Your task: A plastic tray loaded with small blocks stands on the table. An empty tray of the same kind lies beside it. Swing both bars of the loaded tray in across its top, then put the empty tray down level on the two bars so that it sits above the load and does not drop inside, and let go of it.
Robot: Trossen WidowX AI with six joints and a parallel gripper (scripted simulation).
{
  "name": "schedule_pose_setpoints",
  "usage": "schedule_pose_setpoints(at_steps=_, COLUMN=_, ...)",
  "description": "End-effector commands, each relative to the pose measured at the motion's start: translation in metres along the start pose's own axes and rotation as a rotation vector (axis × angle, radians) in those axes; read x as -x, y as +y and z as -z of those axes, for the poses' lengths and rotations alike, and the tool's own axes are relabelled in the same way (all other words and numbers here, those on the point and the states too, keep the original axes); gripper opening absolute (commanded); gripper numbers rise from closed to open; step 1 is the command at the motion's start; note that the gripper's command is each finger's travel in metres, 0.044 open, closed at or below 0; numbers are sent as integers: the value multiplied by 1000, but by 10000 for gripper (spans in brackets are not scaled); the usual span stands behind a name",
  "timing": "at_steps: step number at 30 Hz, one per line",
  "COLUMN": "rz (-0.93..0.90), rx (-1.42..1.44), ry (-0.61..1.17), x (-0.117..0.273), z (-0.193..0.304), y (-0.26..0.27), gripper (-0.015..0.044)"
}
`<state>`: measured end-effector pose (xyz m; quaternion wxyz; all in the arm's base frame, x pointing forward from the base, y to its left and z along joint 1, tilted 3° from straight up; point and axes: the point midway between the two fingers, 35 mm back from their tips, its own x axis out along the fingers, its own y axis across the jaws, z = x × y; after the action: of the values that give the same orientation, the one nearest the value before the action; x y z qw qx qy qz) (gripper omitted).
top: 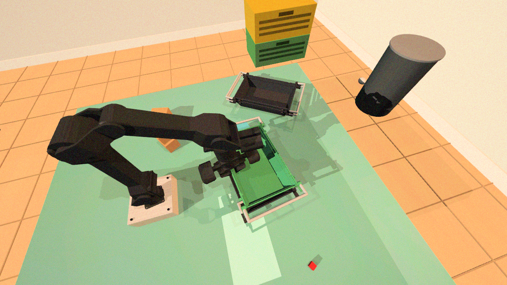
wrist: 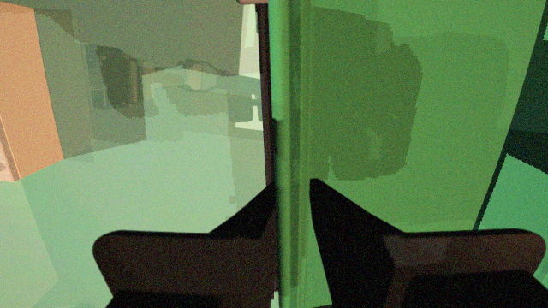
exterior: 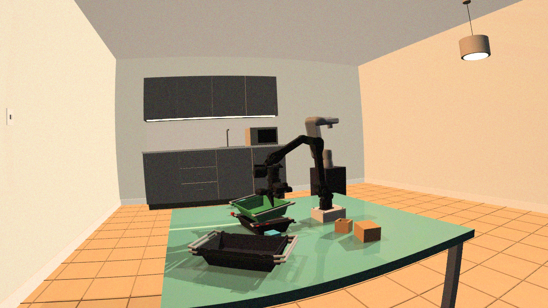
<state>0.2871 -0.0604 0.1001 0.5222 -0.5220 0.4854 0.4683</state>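
Note:
The empty green tray [top: 255, 180] [exterior: 254, 205] [wrist: 449, 128] is over the black loaded tray [top: 265, 204] [exterior: 251, 226], tilted with its robot-side long wall higher. My gripper [top: 232, 170] [exterior: 271, 203] [wrist: 296, 186] is shut on that long wall, one finger inside and one outside. The green tray's near wire bar [top: 276, 209] is swung out over its end. Red blocks [exterior: 264, 224] show in a narrow gap at the loaded tray's rim. The green tray hides most of the load, and I cannot tell how both lower bars lie.
Another black tray [top: 265, 94] [exterior: 245, 247] stands at the back with its bars out. Two orange boxes [top: 171, 144] [exterior: 367, 231] [exterior: 343, 226] stand beyond the arm base. A cyan piece [exterior: 272, 232] lies by the loaded tray. A red block [top: 312, 265] lies near the front.

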Motion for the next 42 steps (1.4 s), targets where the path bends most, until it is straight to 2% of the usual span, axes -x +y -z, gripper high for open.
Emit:
schedule_pose_setpoints(at_steps=1, rz=-19, rx=3, ry=0, x=-4, z=0, y=4, gripper=0)
schedule_pose_setpoints(at_steps=42, rz=-19, rx=3, ry=0, x=-14, z=0, y=7, gripper=0)
